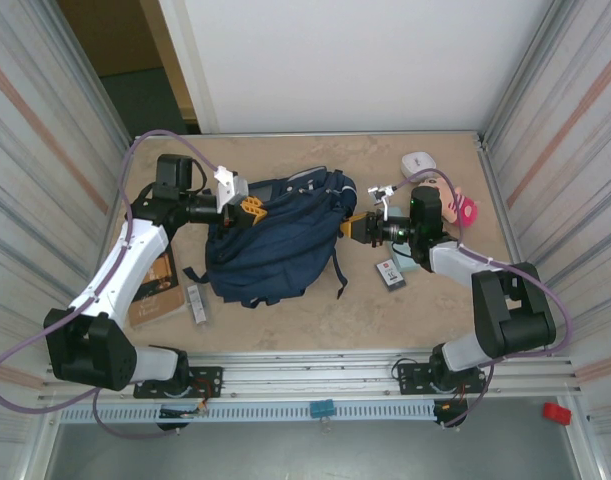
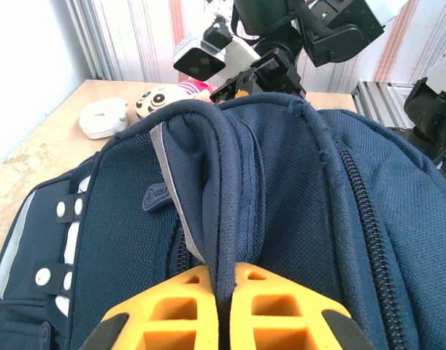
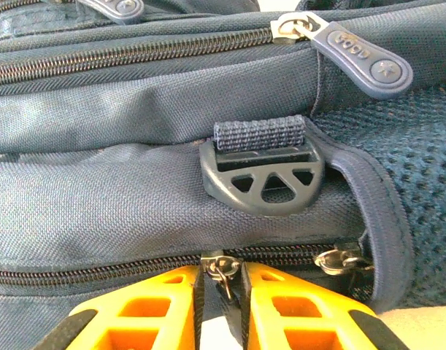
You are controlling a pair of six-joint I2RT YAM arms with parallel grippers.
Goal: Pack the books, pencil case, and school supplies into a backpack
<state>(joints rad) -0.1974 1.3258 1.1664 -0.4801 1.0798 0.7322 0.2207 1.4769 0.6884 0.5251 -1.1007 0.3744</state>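
From above, you see the backpack point(image 1: 275, 250) lying flat in the middle of the bench point(image 1: 315, 320), between the two arms. Your left end effector point(image 1: 250, 210) sits on its upper left edge, and your right end effector point(image 1: 355, 228) is at its right edge. The black box point(image 1: 390, 272) lies on the bench just beside the right arm. The grey bar point(image 1: 197, 303) lies near the backpack's lower left side.

On your left wrist camera, the orange fingers point(image 2: 171, 306) are pressed together on a piped fabric edge of the backpack, which rises out of the grip.

On your right wrist camera, the orange fingers point(image 3: 295, 306) are nearly together, pinching a small metal zipper pull point(image 3: 221, 268) on the lower zipper. It sits just below a dark plastic buckle point(image 3: 263, 179).
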